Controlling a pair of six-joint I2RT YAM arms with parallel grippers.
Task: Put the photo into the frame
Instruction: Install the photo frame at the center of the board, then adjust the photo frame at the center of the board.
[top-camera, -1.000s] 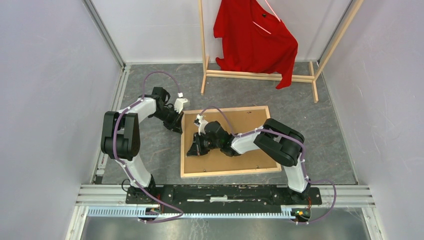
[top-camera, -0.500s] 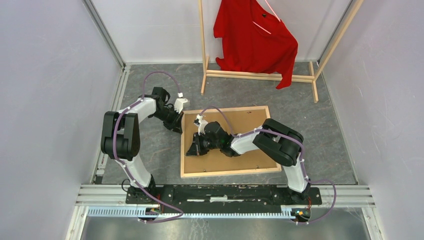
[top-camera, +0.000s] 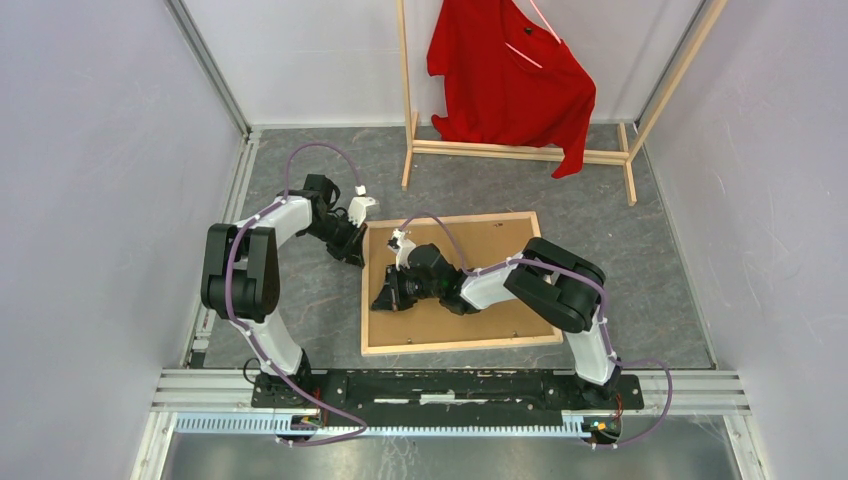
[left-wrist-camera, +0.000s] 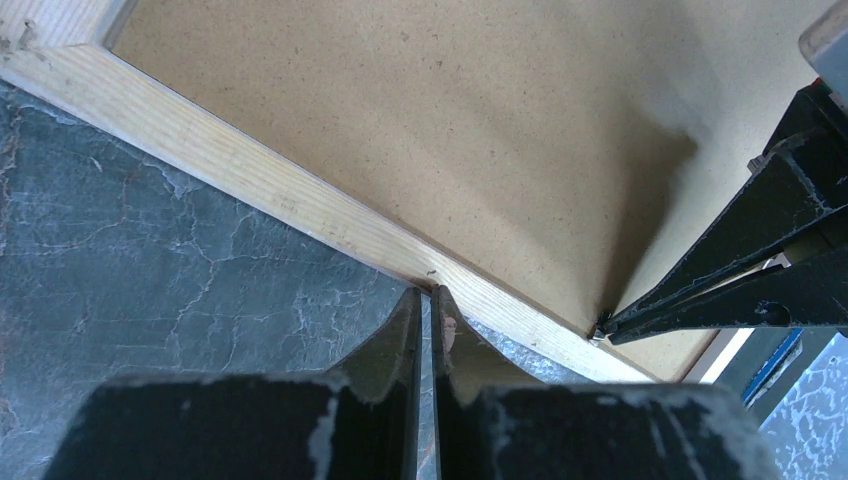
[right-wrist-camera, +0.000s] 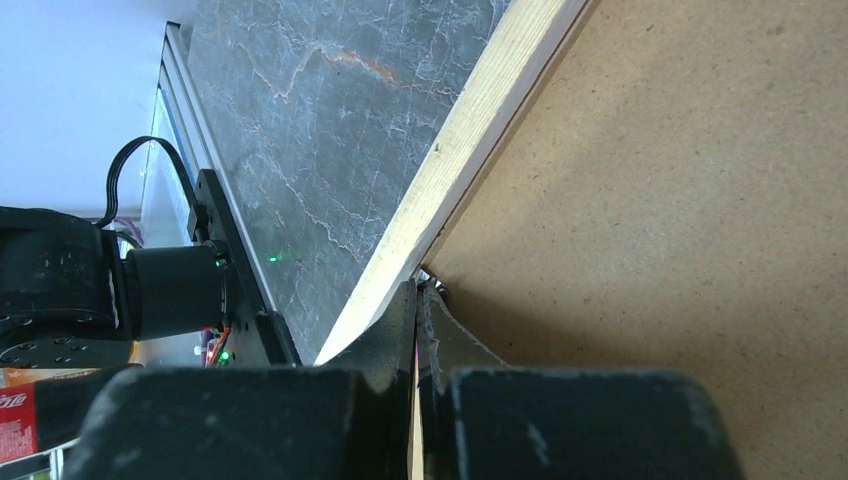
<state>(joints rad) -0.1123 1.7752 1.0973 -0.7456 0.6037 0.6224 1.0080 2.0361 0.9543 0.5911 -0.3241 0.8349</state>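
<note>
My left gripper (top-camera: 357, 259) and right gripper (top-camera: 381, 302) crowd the frame's (top-camera: 460, 344) left rail from either side, tips near each other. The table (top-camera: 320, 310) lies bare left of the frame and between it and the rack (top-camera: 520, 152), whose base bar and hanging shirt (top-camera: 510, 75) block the far side.

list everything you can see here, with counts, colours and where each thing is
frame: 1, light wood back side up, flat on the table
backing board: 1, brown, inside the frame
clothes rack: 1, light wood, far side of the table
shirt: 1, red, hanging on the rack
table: 1, grey stone pattern
left gripper: 1, black, shut, tips at the frame's left border from outside
right gripper: 1, black, shut, tips at that border's inner edge, over the board
</note>
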